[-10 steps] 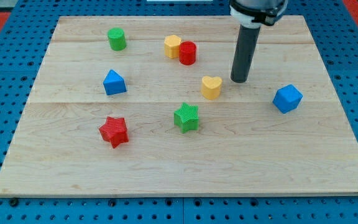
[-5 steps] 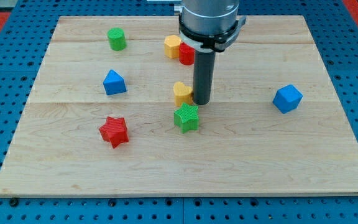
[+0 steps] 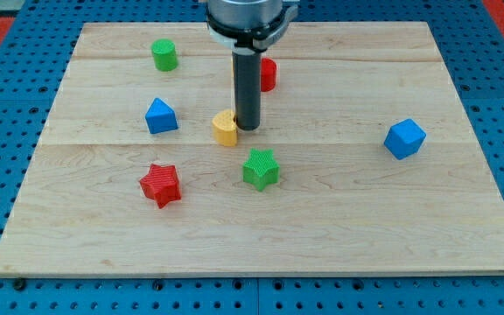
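My tip (image 3: pixel 247 128) rests on the board against the right side of the yellow heart block (image 3: pixel 225 129). Below and a little right of it lies the green star (image 3: pixel 261 168). Behind the rod, a red cylinder (image 3: pixel 268 73) shows partly; the yellow block beside it is hidden by the rod. At the heart's left sits the blue triangular block (image 3: pixel 160 115). The red star (image 3: pixel 160 184) lies lower left.
A green cylinder (image 3: pixel 164 54) stands near the view's top left. A blue cube-like block (image 3: pixel 404 138) sits at the right. The wooden board (image 3: pixel 409 227) lies on a blue pegboard surface.
The rod has swept leftward across the board, pushing the yellow heart left with it, from right of the green star to its upper left.
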{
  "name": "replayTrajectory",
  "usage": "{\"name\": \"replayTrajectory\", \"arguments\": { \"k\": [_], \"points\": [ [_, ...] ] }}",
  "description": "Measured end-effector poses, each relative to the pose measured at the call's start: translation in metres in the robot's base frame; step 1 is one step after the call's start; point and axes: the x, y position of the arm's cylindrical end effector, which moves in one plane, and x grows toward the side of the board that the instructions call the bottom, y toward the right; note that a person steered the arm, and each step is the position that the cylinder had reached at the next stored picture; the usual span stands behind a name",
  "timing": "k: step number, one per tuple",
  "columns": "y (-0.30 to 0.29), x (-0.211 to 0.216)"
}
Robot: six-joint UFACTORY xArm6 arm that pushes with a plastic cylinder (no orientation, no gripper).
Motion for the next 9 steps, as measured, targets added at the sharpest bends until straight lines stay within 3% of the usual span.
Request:
{"name": "replayTrajectory", "arguments": {
  "k": [3,4,6,7,9],
  "points": [
    [-0.034,0.073],
    [-0.06,0.063],
    [-0.052,-0.01],
    [-0.056,-0.002],
    [-0.048,-0.024]
  ]
}}
